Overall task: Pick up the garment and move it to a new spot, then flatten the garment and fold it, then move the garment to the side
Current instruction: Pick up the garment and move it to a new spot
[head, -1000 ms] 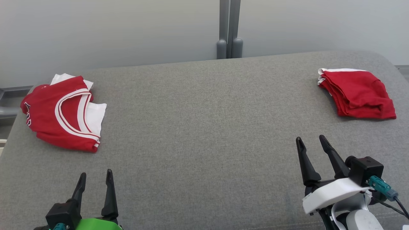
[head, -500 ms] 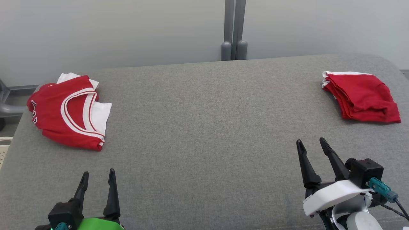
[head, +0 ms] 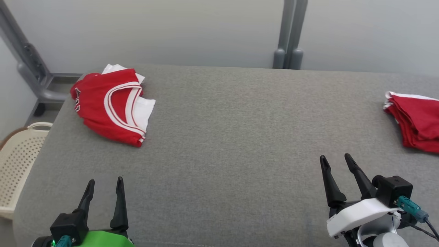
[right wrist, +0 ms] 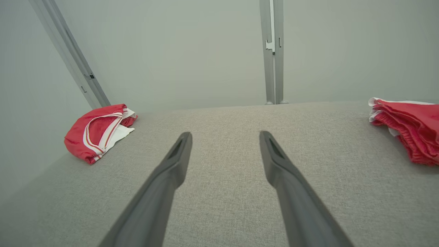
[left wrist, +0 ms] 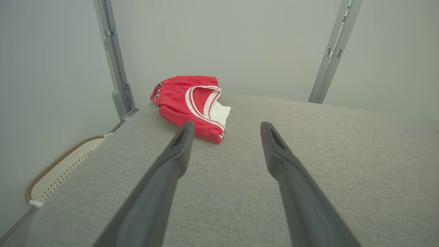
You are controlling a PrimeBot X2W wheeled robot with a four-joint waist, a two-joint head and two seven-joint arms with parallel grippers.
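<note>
Left claw (head: 105, 180), right claw (head: 334, 156) gape; one jersey (head: 103, 106), one folded red garment (head: 416, 123).

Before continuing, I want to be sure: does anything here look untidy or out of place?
Nothing damaged. The red jersey at the left corner of the grey surface is folded unevenly, white cloth sticking out; the red garment at right looks neater.

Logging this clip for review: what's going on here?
Nothing is being handled right now. The left gripper and right gripper are both open and empty, poised over the near side of the grey cushioned surface. A folded red-and-white jersey lies at its far left, a folded red garment at its right edge.
</note>
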